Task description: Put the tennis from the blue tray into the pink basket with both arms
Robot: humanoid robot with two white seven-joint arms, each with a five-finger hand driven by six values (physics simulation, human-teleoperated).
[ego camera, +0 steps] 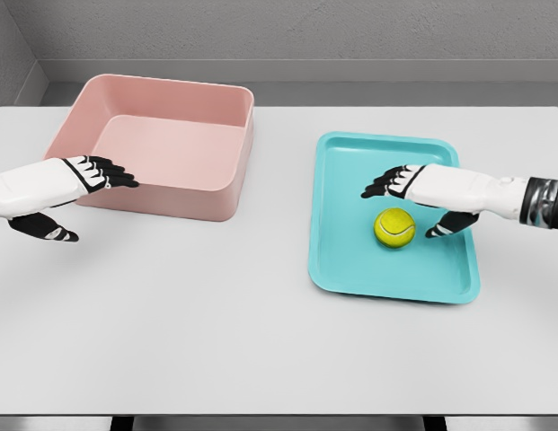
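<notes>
A yellow tennis ball [394,227] lies in the blue tray [350,260] at the right of the table. My right hand [410,203] hovers just above and to the right of the ball, fingers spread open, thumb low beside the ball, not touching it. The pink basket [216,193] stands at the back left with nothing visible inside. My left hand [81,199] hangs open at the basket's front left corner, fingers pointing right along its front wall.
The white table [216,323] stretches wide in front of basket and tray. A gap of bare table separates the basket from the tray. A grey wall runs behind the table's far edge.
</notes>
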